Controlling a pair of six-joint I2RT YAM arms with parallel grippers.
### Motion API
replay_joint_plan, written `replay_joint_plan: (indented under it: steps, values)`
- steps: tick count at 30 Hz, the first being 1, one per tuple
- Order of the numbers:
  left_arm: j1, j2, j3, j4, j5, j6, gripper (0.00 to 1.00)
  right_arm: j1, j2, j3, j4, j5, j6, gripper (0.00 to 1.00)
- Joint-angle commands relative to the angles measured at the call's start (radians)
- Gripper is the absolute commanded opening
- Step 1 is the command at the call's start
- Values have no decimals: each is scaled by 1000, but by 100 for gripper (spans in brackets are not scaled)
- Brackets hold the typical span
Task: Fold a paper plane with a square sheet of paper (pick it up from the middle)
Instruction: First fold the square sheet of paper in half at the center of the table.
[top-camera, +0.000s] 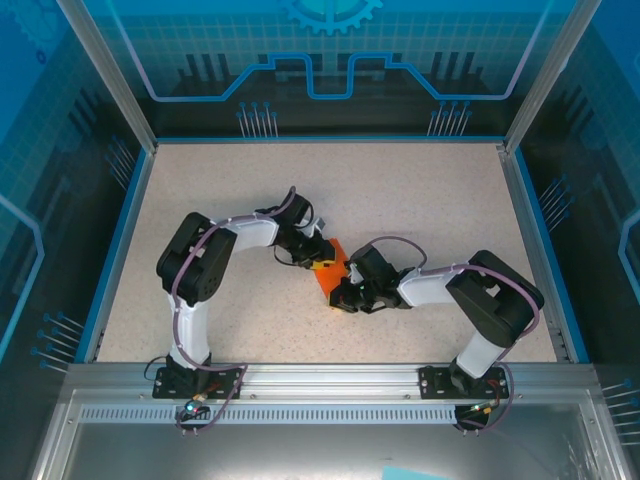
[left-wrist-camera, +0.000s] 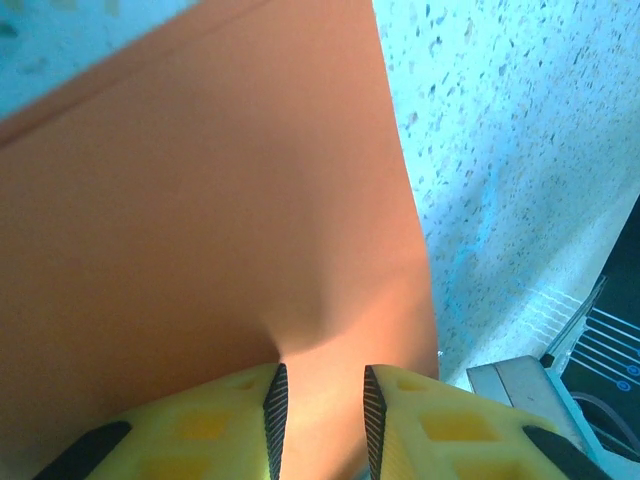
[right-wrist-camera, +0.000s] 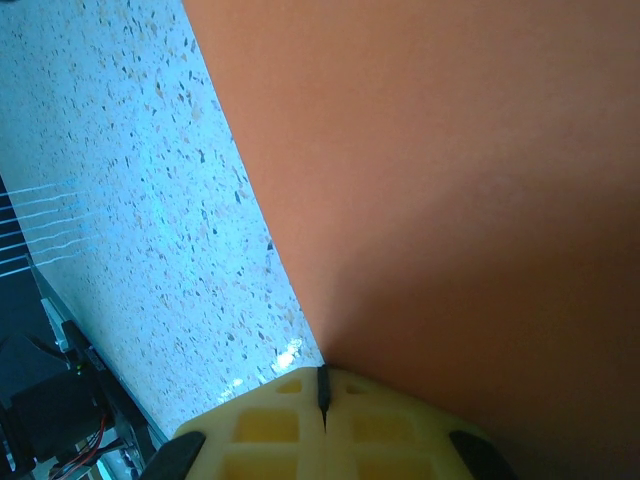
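The orange paper plane (top-camera: 329, 270) lies on the speckled table in the middle, between both arms. My left gripper (top-camera: 316, 258) comes at it from the upper left. In the left wrist view the jaws (left-wrist-camera: 320, 388) stand a little apart on the orange sheet (left-wrist-camera: 220, 200), which shows through the gap and puckers at the left fingertip. My right gripper (top-camera: 342, 288) reaches in from the right. Its jaws (right-wrist-camera: 322, 376) are shut, with the tips at the paper's edge (right-wrist-camera: 450, 180) where it meets the table. The fold shape is mostly hidden by the grippers.
A speckled beige tabletop (top-camera: 400, 200) stretches all around, bounded by a blue rim and transparent walls (top-camera: 540, 230). A metal rail (top-camera: 330, 380) carries both arm bases along the near edge. The right arm's elbow (top-camera: 495, 295) stands at the right.
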Motion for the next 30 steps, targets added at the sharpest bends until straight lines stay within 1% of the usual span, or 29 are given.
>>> replay_joint_plan:
  steps: [1, 12, 17, 21, 25, 30]
  values:
    - [20, 25, 11, -47, -6, 53, 30, 10, 46, -38, -197, 104, -16, 0]
    - [87, 56, 53, -101, -52, 151, 31, 12, 35, -32, -226, 129, -4, 0]
    - [99, 47, 116, -143, -51, 188, 34, 14, 53, -30, -203, 116, 9, 0]
    - [99, 0, 159, -184, -60, 192, 38, 22, 77, -25, -164, 97, 27, 0]
    - [95, -80, 113, -166, -53, 142, 40, 34, 94, -25, -100, 67, 57, 0]
    - [51, -170, -21, -83, -49, 61, 41, 51, 105, -14, -60, 53, 83, 0]
